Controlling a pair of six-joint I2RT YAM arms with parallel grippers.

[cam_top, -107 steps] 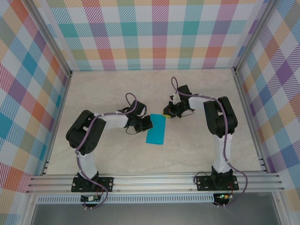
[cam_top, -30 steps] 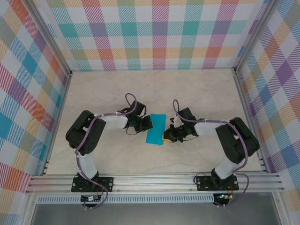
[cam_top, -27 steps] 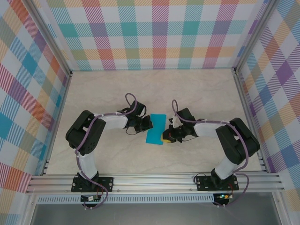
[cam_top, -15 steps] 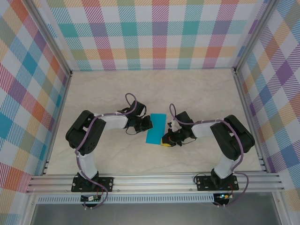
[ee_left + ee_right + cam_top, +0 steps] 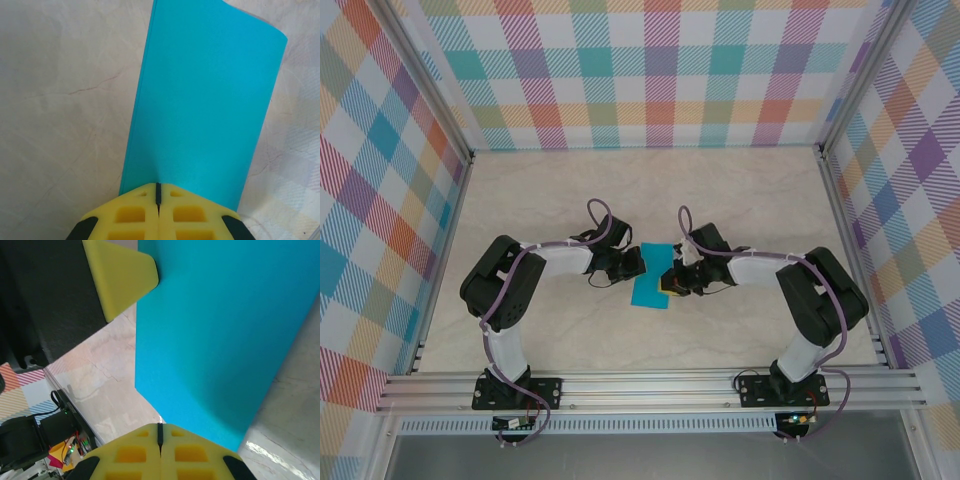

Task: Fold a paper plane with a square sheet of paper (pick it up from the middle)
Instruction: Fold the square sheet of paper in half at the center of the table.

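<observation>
The square sheet of paper (image 5: 649, 284) lies on the table as a narrow teal-blue rectangle, long side running near to far. My left gripper (image 5: 638, 262) is shut, its yellow fingertips resting on the sheet's left edge; in the left wrist view the paper (image 5: 205, 100) stretches away from the gripper (image 5: 158, 188). My right gripper (image 5: 667, 284) is shut too, its tip at the sheet's right edge. In the right wrist view the paper (image 5: 220, 330) lies just ahead of the gripper (image 5: 160, 428), and a left fingertip (image 5: 122, 275) touches the far edge.
The pale marble table (image 5: 740, 200) is boxed in by plaid walls (image 5: 660, 70) at the back and both sides. An aluminium rail (image 5: 650, 385) runs along the near edge by the arm bases.
My right gripper has slid from the sheet's far right corner down along its right edge. The left gripper and the paper have stayed put.
</observation>
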